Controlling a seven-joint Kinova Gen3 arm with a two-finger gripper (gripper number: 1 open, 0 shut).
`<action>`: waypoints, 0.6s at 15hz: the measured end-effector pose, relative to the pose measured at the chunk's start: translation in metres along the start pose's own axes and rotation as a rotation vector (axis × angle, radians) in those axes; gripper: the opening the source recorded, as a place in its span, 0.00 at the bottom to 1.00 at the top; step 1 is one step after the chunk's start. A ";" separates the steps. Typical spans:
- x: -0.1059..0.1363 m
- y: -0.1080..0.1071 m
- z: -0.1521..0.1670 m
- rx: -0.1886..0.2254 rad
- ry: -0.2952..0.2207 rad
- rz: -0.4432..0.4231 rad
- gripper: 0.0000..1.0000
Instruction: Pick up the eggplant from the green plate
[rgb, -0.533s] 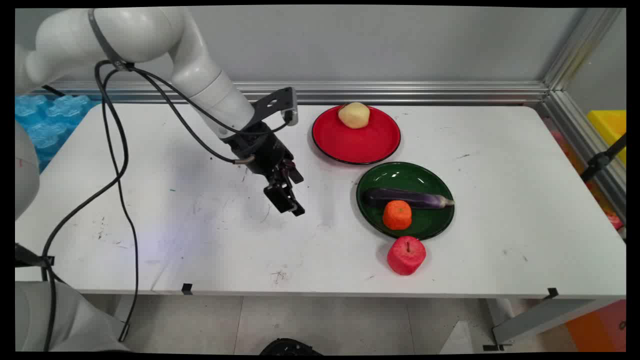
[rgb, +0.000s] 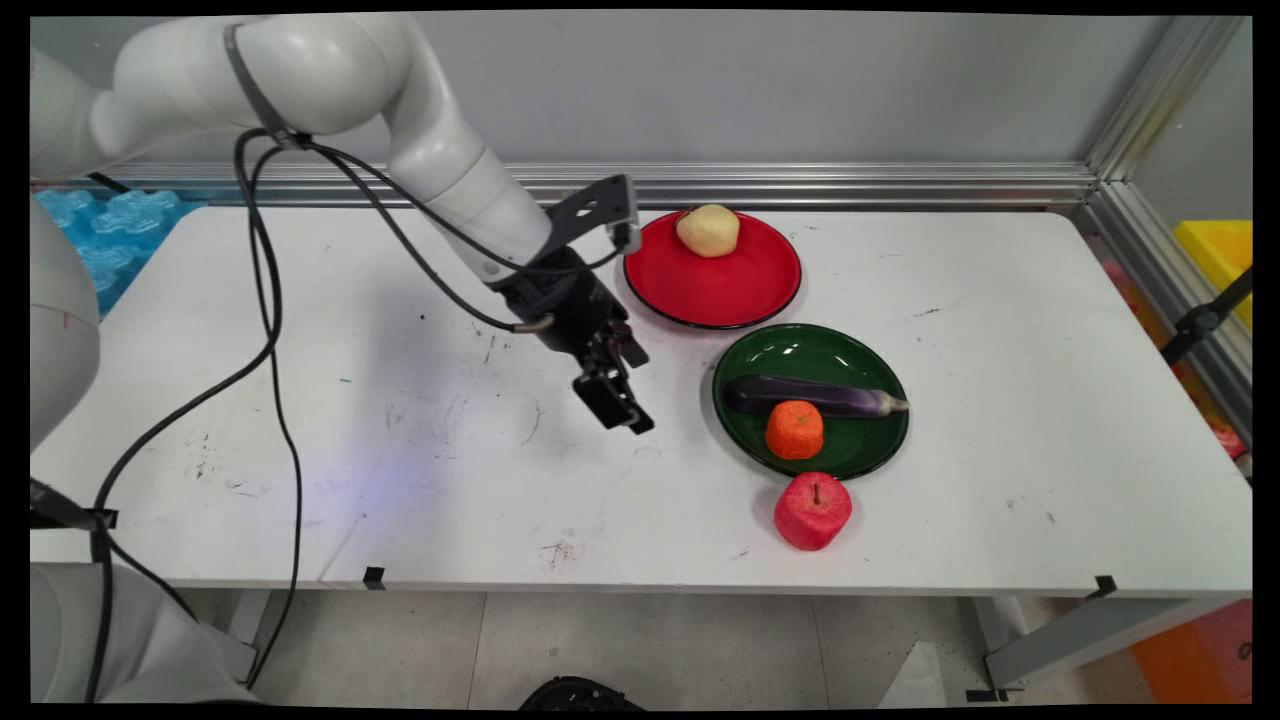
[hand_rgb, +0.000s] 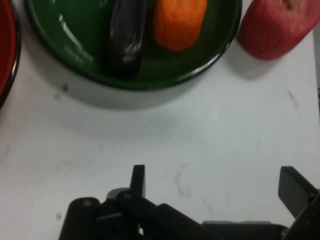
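No readable txt anywhere I can see — no labels, brands, nos. or signs on my arm, the plates, the fruit & veg, the table or the wall behind.

Apple (hand_rgb: 280, 27) and green plate (hand_rgb: 90, 70) edge-cropped

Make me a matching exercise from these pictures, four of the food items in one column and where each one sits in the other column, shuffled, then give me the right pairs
Things:
1. potato
2. eggplant
3. apple
4. orange

Places:
A. on the bare table, just outside the green plate's near rim
B. lying across the middle of the green plate
C. at the far edge of the red plate
D. on the green plate, against the eggplant's near side

Pairs: 1-C, 2-B, 3-A, 4-D
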 end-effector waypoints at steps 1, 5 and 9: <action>0.005 0.001 0.004 -0.002 0.010 0.002 1.00; 0.024 0.007 0.018 -0.003 0.051 0.012 1.00; 0.039 0.009 0.030 0.003 0.085 0.022 1.00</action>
